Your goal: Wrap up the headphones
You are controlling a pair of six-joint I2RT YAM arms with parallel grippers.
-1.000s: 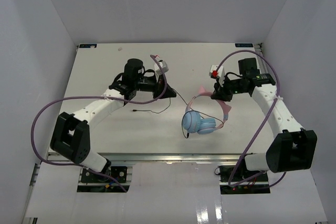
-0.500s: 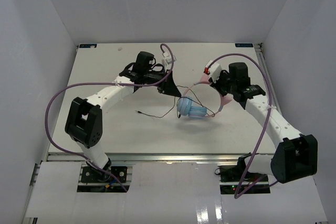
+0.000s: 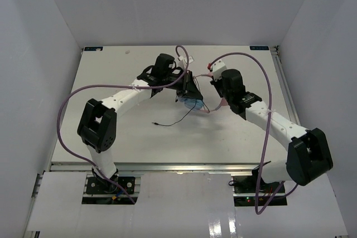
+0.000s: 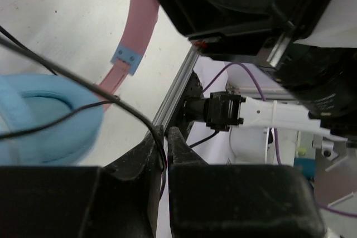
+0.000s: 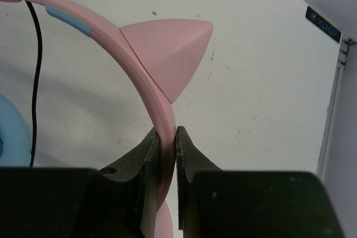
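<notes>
Clamping the headphones (image 5: 167, 48), the right gripper (image 5: 167, 133) has carried them away from the robot.

The left arm (image 3: 125, 96) and right arm (image 3: 273, 124) are built of white tubular links joined by chunky black joint housings, and a thick purple cable (image 3: 59, 124) loops along each. The left gripper (image 4: 162, 133) and right gripper (image 5: 166, 133) have blocky matte-black fingers. A small white block with a red spot (image 3: 216, 69) sits by the right wrist.

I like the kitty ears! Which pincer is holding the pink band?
The right pincer: it pinches the pink headband. The left pincer has only the black cord.
</notes>
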